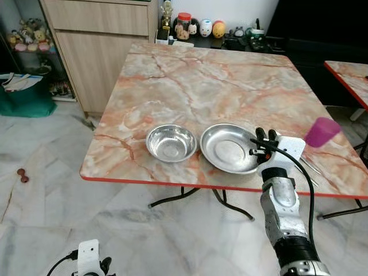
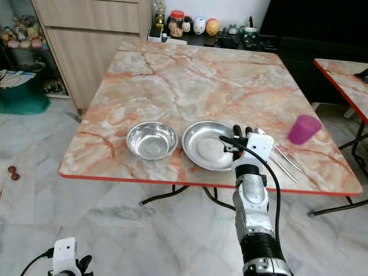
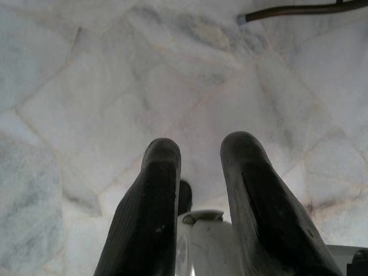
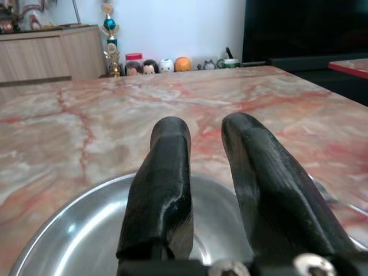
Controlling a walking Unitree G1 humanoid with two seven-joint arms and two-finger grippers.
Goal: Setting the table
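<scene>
On the near part of the marble table stand a steel bowl and, to its right, a shallow steel plate. A pink cup stands near the right edge, with metal cutlery lying between plate and cup. My right gripper hovers over the plate's right rim, pointing toward the far side. In the right wrist view the right gripper is open by a narrow gap, nothing between its fingers, the plate below. My left gripper hangs low over the floor, narrowly open and empty.
A second marble table stands at the right. A wooden cabinet and a green bag are at the far left. Jars and figurines line a low shelf behind the table. A small red object lies on the tiled floor.
</scene>
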